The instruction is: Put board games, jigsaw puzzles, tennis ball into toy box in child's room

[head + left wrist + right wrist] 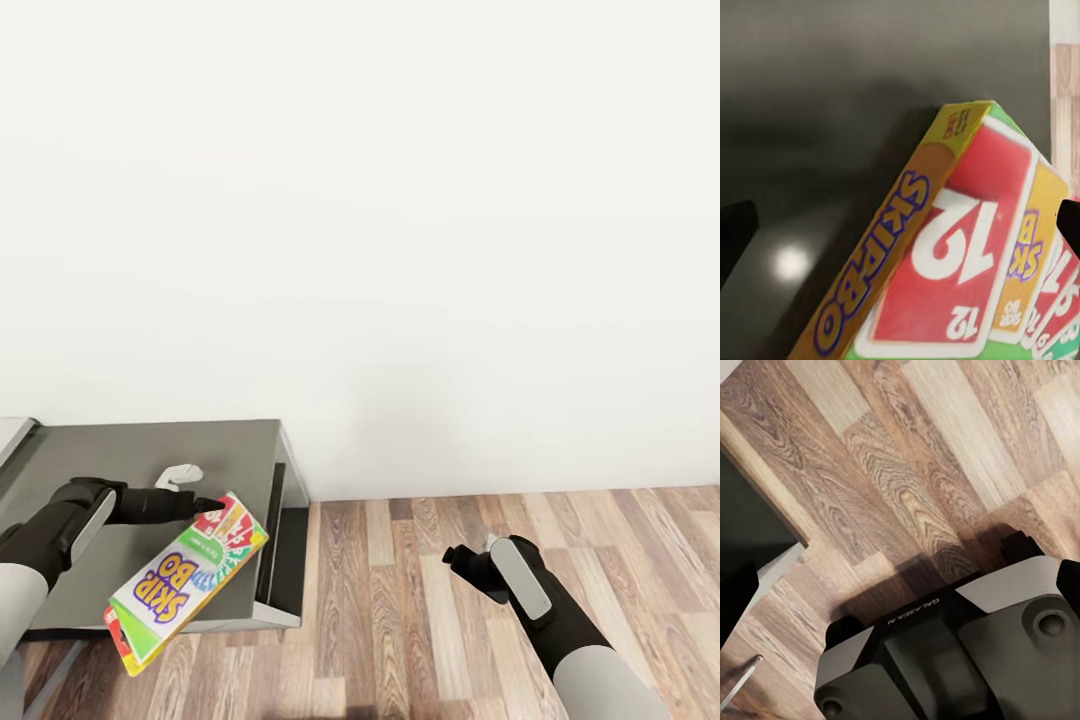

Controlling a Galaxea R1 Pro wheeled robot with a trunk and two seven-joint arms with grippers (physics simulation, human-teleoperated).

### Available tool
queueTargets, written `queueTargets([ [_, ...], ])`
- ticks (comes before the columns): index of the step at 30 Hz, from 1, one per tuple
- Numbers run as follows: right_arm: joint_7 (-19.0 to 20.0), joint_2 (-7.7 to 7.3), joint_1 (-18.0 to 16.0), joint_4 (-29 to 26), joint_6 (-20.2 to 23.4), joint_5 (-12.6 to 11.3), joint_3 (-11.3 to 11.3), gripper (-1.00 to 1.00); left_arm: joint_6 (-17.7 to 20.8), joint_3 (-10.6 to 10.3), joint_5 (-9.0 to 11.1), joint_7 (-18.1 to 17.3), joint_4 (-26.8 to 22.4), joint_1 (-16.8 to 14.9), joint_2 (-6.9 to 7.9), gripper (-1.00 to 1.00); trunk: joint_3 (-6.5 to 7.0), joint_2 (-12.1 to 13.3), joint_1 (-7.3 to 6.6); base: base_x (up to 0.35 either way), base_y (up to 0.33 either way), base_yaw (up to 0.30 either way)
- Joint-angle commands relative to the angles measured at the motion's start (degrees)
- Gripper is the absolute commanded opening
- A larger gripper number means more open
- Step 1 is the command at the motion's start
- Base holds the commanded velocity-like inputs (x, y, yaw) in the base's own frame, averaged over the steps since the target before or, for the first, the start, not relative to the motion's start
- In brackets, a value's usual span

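**SKIP-BO not yet in hand, toy box still to find**

Nearest our head camera is our own right forearm, rising from about five o'clock, with the right hand (pixel 470 566) hanging over the wood-plank floor (pixel 420 600). We see it from behind and cannot tell whether its fingers are wide or narrow; nothing seems to be in it. The right wrist view looks down on the same planks and on part of our base.

At about eight o'clock our left hand (pixel 212 505) is open over one end of the SKIP-BO board game (pixel 188 582). The box lies at a slant, its near end jutting toward us past the front edge of the dark-grey table wing (pixel 150 450). In the left wrist view the box's red "12" card art and yellow side lie close to the lens, with the dark tabletop behind.

At nine o'clock a sliver of lighter surface (pixel 12 435) adjoins the wing; we take it for the main tabletop. Behind everything stands a bare white wall (pixel 400 200).

We judge this to be the grasp step: one board game is about to be picked up from the table wing. The next move calls for gripping it, turning toward nine o'clock to bring the toy box into sight, then moving the box over its open top and levelling it before letting go. Once held by one end, the game could swing or slip, so we should go gently.
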Motion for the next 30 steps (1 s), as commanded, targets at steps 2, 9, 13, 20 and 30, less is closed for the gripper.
queueTargets([
  [2,-0.6,-0.03,-0.03,-0.09,0.05,-0.58,0.24,1.0,0.44,-0.28,0.55,0.16,-0.03,-0.04,0.08,1.0,-0.09,-0.1,0.03,0.0,-0.007,-0.012],
  [9,-0.61,-0.13,-0.02,-0.09,0.05,-0.58,0.24,1.0,0.44,-0.28,0.5,0.16,-0.03,-0.05,0.08,1.0,-0.09,-0.1,0.03,-0.049,-0.083,-0.002],
  [13,-0.61,-0.11,-0.03,-0.09,0.06,-0.57,0.24,1.0,0.44,-0.29,0.5,0.16,-0.03,-0.04,0.08,1.0,-0.09,-0.1,0.03,-0.104,-0.009,0.0],
  [20,-0.6,-0.08,-0.03,-0.09,0.04,-0.51,0.24,1.0,0.44,-0.28,0.46,0.16,-0.03,-0.06,0.08,1.0,-0.09,-0.1,0.03,-0.042,-0.001,0.0],
  [30,-0.61,0.02,-0.04,-0.09,0.02,-0.5,0.24,1.0,0.44,-0.33,0.48,0.16,-0.03,-0.05,0.08,1.0,-0.09,-0.1,0.03,-0.091,-0.018,0.0],
])
